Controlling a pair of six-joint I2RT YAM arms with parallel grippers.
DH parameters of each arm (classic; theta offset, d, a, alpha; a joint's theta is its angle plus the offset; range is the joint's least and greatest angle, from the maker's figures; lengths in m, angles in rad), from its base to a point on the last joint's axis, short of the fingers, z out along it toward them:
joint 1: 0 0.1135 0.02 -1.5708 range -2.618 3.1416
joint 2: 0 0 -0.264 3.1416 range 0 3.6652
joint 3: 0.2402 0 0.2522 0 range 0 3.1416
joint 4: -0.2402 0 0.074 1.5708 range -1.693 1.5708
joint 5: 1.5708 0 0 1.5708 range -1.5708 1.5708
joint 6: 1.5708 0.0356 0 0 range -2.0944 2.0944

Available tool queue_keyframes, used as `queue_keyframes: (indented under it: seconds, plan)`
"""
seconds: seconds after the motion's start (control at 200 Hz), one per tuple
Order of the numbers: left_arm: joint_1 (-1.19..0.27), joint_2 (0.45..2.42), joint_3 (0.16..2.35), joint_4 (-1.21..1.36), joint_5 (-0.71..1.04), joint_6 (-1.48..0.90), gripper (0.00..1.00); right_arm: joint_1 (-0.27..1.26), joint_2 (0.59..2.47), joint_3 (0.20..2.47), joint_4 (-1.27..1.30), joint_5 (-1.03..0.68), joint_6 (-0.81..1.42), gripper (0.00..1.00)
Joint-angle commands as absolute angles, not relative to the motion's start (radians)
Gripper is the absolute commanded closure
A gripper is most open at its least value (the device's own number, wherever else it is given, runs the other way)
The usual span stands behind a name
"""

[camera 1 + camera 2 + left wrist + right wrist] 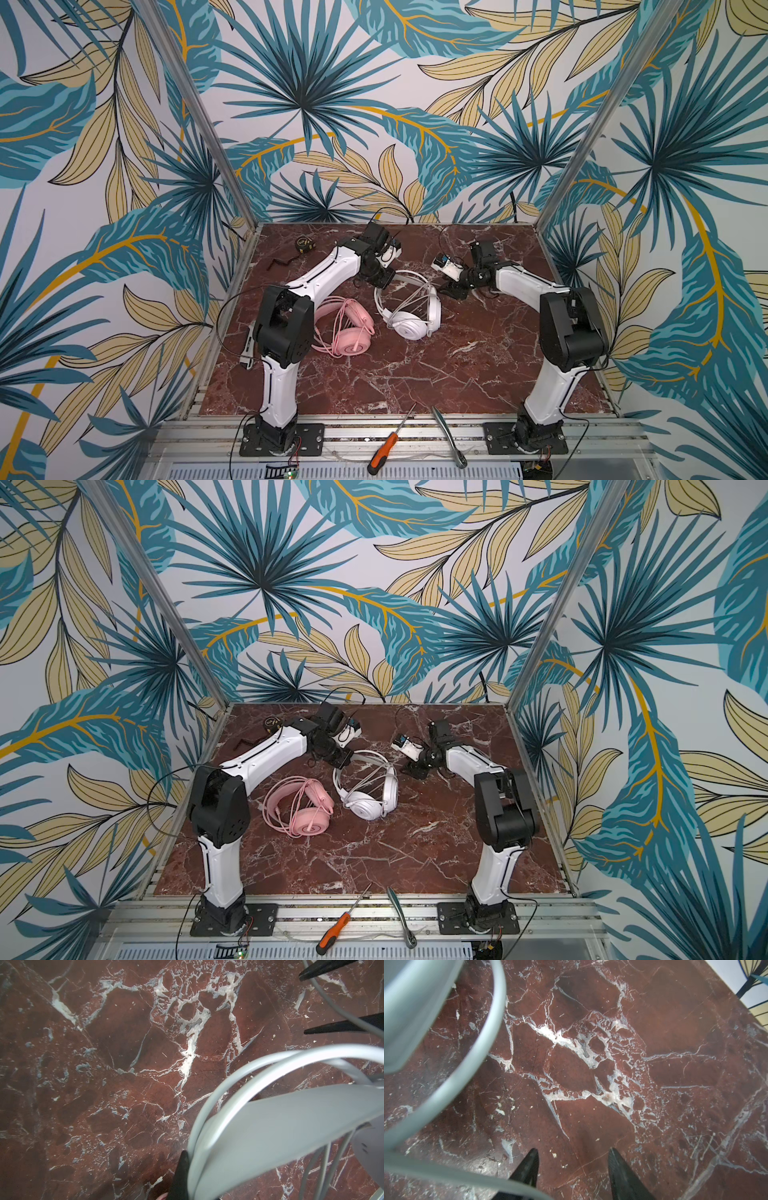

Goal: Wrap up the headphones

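White headphones (409,320) lie between my 2 grippers, band (405,273) up by my fingertips and cups (434,309) nearer my bases, so their long axis runs from the fingertips back toward me. My left gripper (382,279) is pinched shut on the band's thin rails, as best I can tell: only 1 finger (179,1176) shows, pressed against them. My right gripper (452,291) is about half apart, with only bare marble table (654,1064) between its fingers (529,1165). The band curves just beside them, on the left arm's side. Strands of cable (410,300) cross inside the arch, and I judge the right fingers nearer for taking them. Pink headphones (345,332) sit on the base side of my left fingers, well apart from the right.
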State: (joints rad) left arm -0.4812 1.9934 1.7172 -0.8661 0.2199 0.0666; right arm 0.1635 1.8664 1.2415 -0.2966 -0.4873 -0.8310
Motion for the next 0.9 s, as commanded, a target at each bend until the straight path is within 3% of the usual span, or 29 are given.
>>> queue_keyframes:
  seconds: [0.0,0.285,0.896]
  plan:
    - [-0.476,1.933,1.754,-0.874,0.286,0.055,1.00,0.167,1.877,1.243,-0.301,-0.499,-0.836,0.45]
    - [-0.460,1.908,1.773,-0.873,0.346,0.034,1.00,0.167,2.004,1.391,-0.462,-0.549,-0.829,0.59]
    - [-0.417,1.864,1.813,-0.814,0.458,-0.074,1.00,0.167,2.097,1.500,-0.693,-0.439,-0.853,0.63]
